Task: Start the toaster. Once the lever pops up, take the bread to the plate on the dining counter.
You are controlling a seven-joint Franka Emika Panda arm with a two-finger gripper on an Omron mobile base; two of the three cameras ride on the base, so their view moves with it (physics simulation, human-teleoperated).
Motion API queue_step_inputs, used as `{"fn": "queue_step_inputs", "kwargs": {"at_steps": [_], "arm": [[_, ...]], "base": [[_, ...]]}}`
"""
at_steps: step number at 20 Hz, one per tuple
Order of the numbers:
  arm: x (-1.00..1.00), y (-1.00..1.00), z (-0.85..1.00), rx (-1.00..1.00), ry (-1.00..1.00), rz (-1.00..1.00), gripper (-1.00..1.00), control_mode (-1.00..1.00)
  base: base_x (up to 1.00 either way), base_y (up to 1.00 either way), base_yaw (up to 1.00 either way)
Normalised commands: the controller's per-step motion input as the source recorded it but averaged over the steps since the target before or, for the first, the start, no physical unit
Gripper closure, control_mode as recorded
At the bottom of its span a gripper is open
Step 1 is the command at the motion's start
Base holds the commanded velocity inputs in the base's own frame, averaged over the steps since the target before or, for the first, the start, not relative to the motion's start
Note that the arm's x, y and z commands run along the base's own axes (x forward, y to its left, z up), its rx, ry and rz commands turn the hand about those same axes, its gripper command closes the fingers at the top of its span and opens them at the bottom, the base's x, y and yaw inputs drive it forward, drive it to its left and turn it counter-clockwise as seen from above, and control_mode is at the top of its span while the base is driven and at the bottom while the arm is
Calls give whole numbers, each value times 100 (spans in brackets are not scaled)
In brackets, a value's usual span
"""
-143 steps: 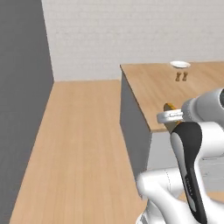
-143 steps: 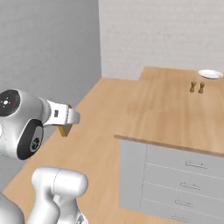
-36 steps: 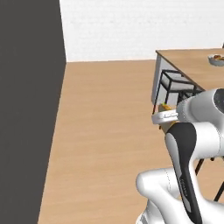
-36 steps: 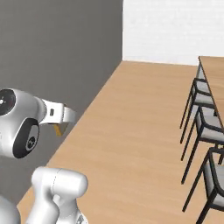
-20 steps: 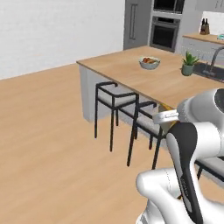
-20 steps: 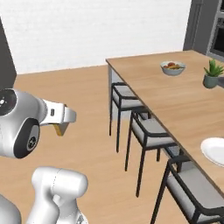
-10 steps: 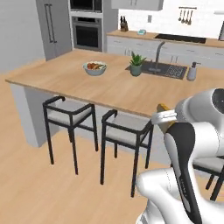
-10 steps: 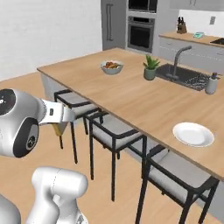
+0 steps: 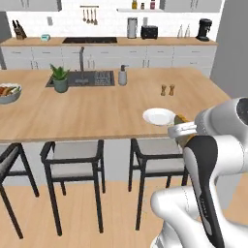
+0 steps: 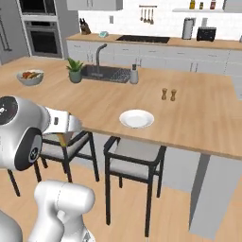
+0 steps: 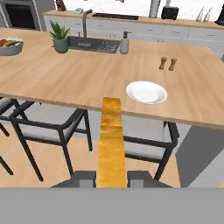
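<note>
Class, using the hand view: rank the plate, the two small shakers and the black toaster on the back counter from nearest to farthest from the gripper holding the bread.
1. Plate, near edge of the dining counter.
2. Shakers, mid-counter, beyond the plate.
3. Toaster, far back counter.
Measured from the gripper, shut on the bread.

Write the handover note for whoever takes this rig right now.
Hand: shut on the bread, held short of the dining counter, above the stools.
Plate: bare, near the counter's front edge, just ahead of the hand.
Toaster: on the back counter by the tiled wall.
Done: bread is out of the toaster and brought to the counter.
Left: reach over the edge, set the bread on the plate, let go.
</note>
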Motion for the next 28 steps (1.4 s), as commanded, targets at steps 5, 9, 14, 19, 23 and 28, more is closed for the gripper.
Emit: {"fn": "queue_step_inputs", "kwargs": {"at_steps": [5, 9, 14, 19, 23, 28], "arm": [[0, 0, 0, 0, 0, 0, 100, 100], [0, 0, 0, 0, 0, 0, 100, 100], [0, 0, 0, 0, 0, 0, 100, 100], [0, 0, 0, 0, 0, 0, 100, 100], [0, 0, 0, 0, 0, 0, 100, 100], [0, 0, 0, 0, 0, 0, 100, 100]], "base": [[50, 15, -54], [63, 34, -8], [55, 2, 10], [54, -2, 4], [30, -2, 0], [31, 0, 0]]}}
